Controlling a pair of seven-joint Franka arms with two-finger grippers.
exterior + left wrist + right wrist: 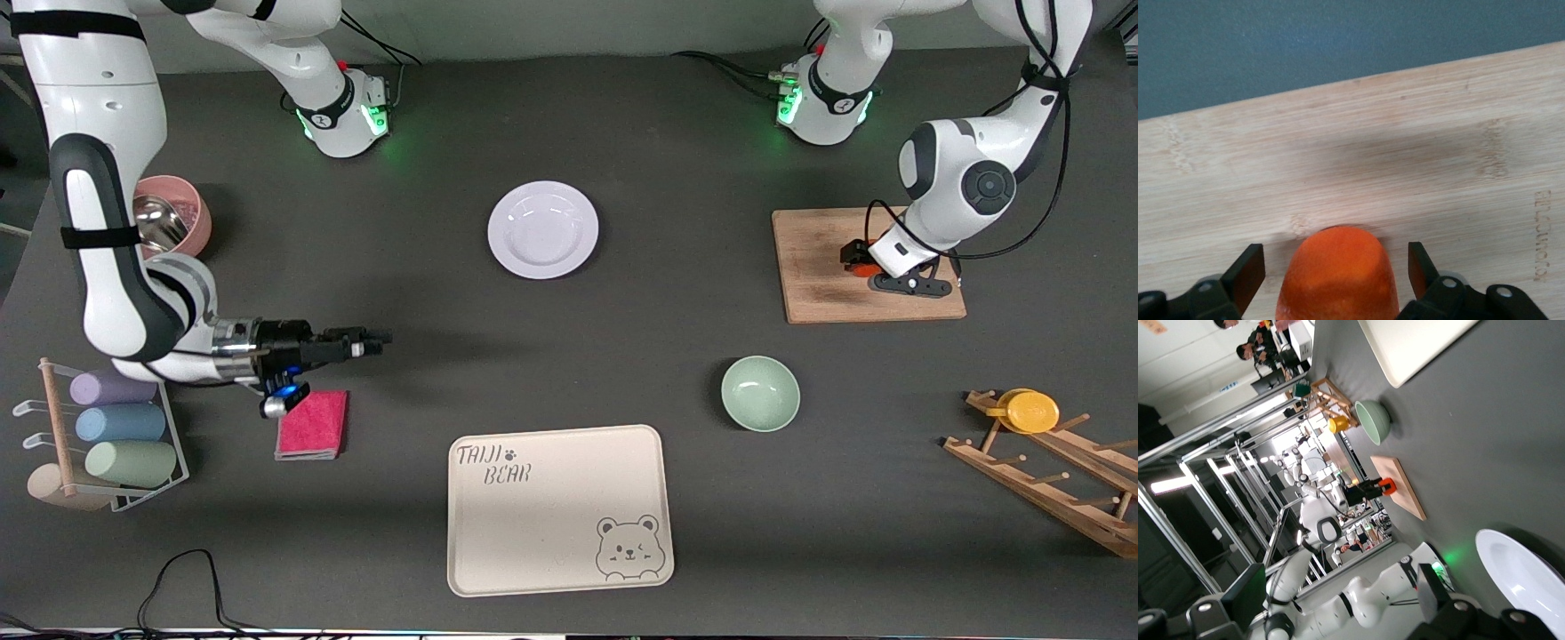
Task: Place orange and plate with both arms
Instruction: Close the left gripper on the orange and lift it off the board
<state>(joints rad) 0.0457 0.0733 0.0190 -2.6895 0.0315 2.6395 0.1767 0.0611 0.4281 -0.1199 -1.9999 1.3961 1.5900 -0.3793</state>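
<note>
Orange point(1338, 273) sits between my left gripper point(1335, 268) fingers point(1245, 277) on the board point(1405, 160), gaps both sides, nothing held. Round, smooth, rolls; pinch across its widest part. Right gripper point(378, 338) waits open, empty, off the plate point(542, 229).

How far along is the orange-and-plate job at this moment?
Nothing is placed yet. In hand: the left gripper is down on the cutting board, its open fingers on either side of the orange but not touching it. Left: the plate lies untouched in the table's middle, while the right gripper hangs open above the table near the pink cloth.
</note>
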